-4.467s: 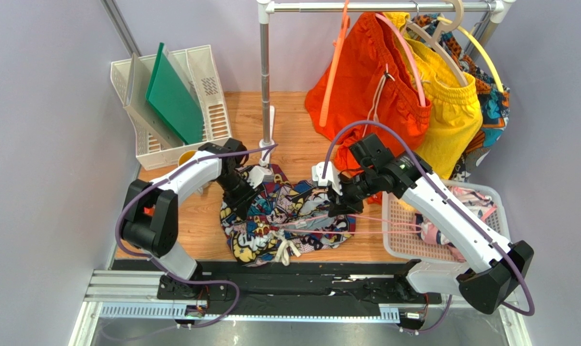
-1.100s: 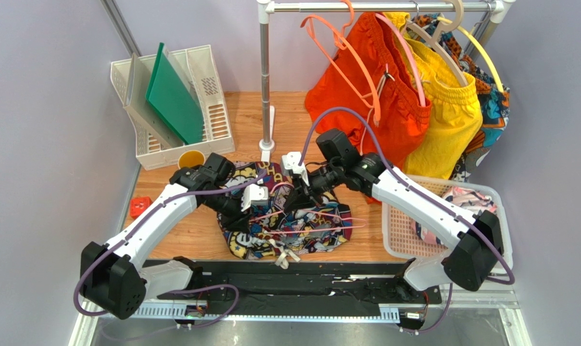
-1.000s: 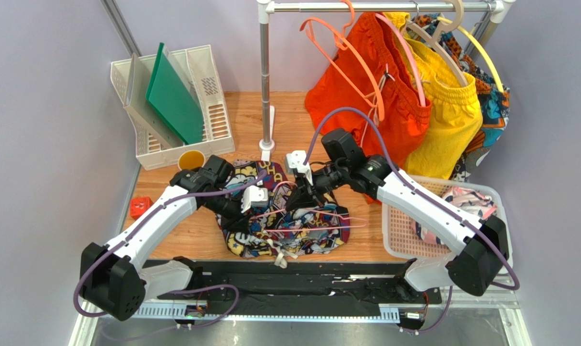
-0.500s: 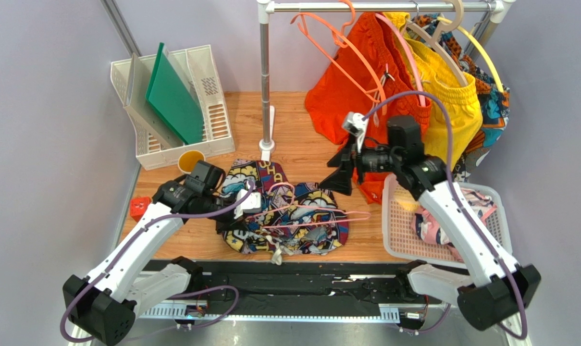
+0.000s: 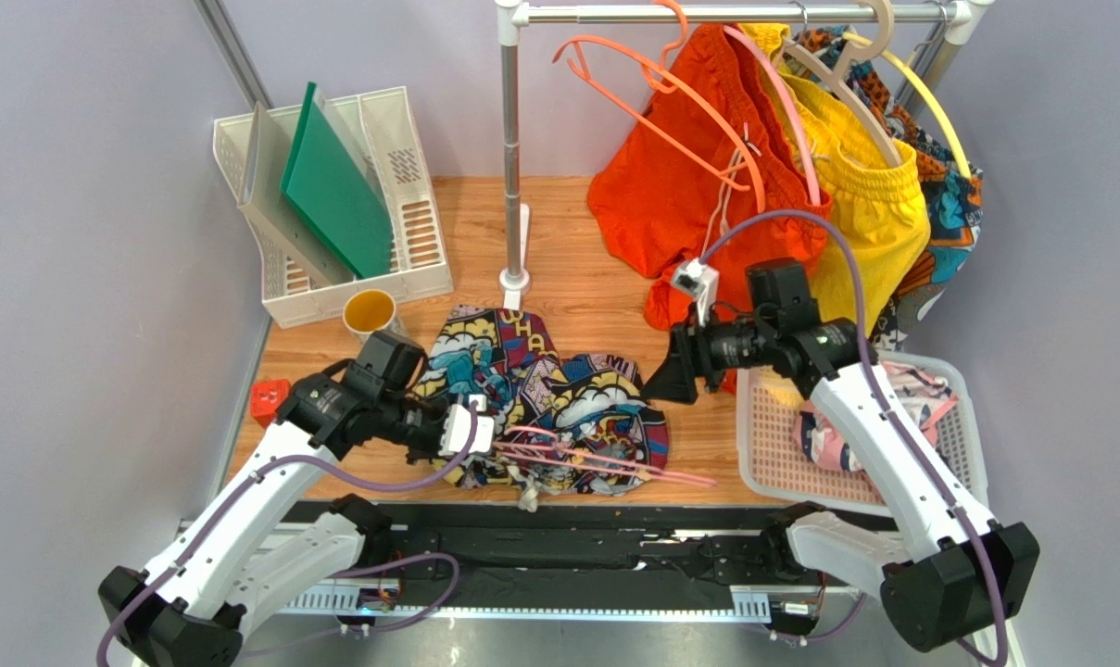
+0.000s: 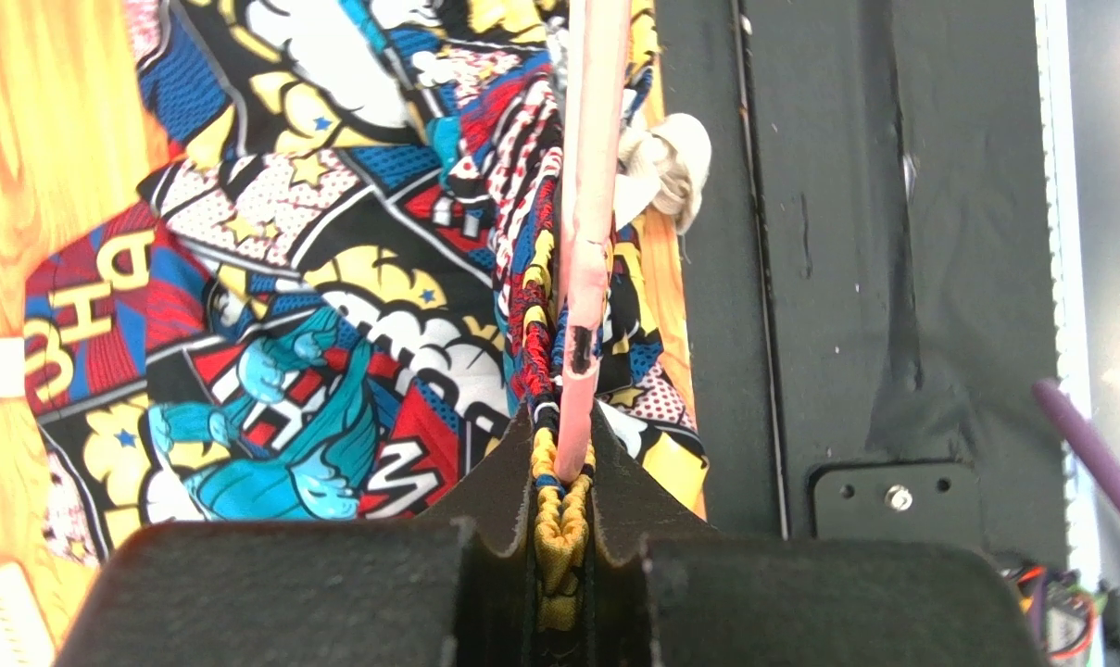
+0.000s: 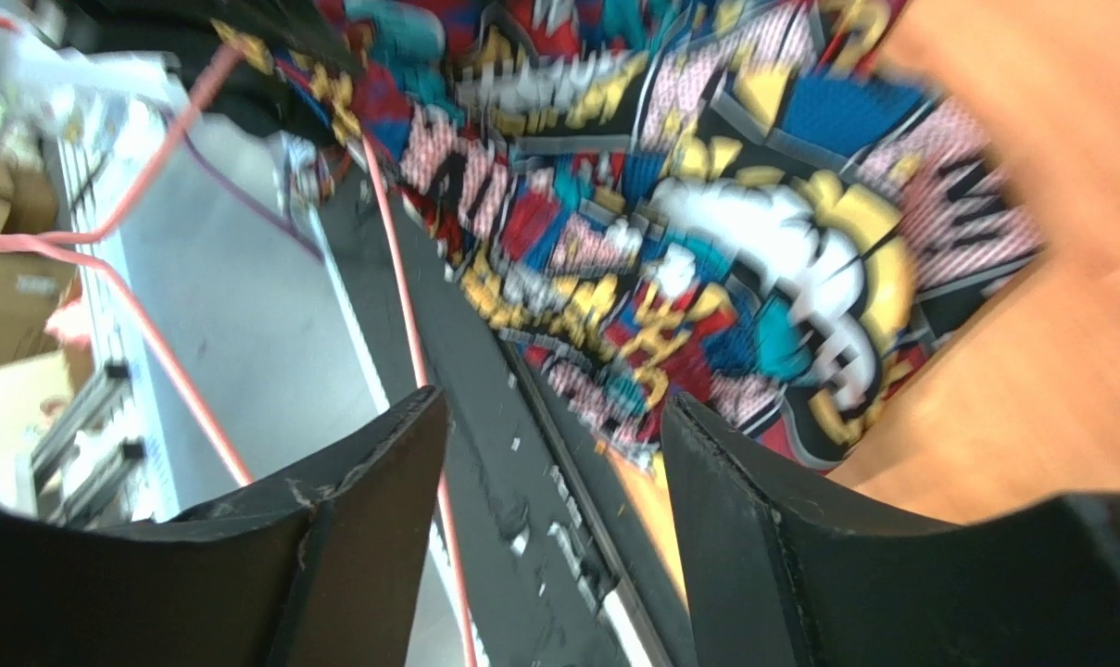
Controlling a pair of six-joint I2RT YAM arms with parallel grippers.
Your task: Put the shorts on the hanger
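Note:
The comic-print shorts [image 5: 551,396] lie crumpled on the wooden table near its front edge. The thin pale pink hanger [image 5: 600,462] lies across their near side. My left gripper [image 5: 476,431] is shut at the shorts' left end. In the left wrist view the left gripper [image 6: 563,466] pinches the hanger [image 6: 588,209] together with the yellow waistband of the shorts [image 6: 301,348]. My right gripper [image 5: 659,378] hovers open just right of the shorts, holding nothing. The blurred right wrist view shows the right gripper [image 7: 551,459] open above the shorts [image 7: 746,209] and the hanger wire [image 7: 401,278].
A rail on a metal pole [image 5: 511,153] carries an orange hanger [image 5: 663,97], orange shorts [image 5: 684,195] and yellow shorts [image 5: 869,209]. A white basket [image 5: 767,459] stands at the right. A file tray [image 5: 384,132], a yellow cup [image 5: 370,309] and a small red object [image 5: 269,400] are at the left.
My right gripper let go, opened and drew back to the right of the shorts. My left gripper closed on hanger and waistband.

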